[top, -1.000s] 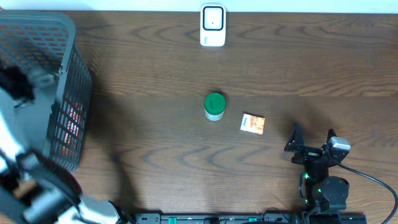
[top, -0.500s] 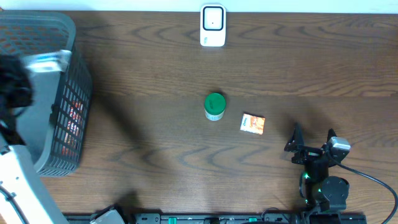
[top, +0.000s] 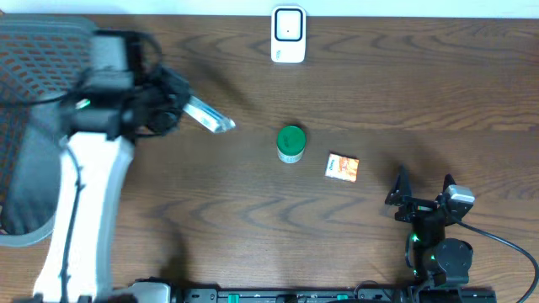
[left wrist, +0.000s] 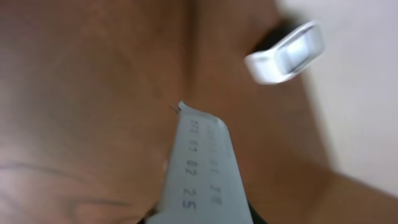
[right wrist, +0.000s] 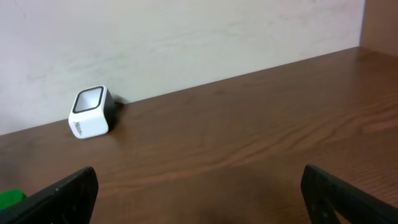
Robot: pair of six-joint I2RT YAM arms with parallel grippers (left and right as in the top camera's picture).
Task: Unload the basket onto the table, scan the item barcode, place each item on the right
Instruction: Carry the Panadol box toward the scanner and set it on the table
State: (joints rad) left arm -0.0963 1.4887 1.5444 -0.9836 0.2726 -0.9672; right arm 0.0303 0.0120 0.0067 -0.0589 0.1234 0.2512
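left gripper (top: pixel 184 107) clamped on silvery packet (left wrist: pixel 200 171), perhaps foil, blurred printed digits, right gripper (top: pixel 423 190) wide apart, empty

- table (top: pixel 404 93) showing dark brown, wavy wood grain
- scanner (top: pixel 288 34) showing white shell, dark window
- jar (top: pixel 290 143) wearing green lid over pale body
- small box (top: pixel 343 167) showing orange and yellow print
- basket (top: pixel 42 42) showing grey mesh
- packet (left wrist: pixel 202 174) gleaming silver-grey, carrying dark printed digits
- left arm (top: pixel 88 194) showing white
- right gripper (top: pixel 424 192) showing black
- wall (right wrist: pixel 186 37) looking off-white
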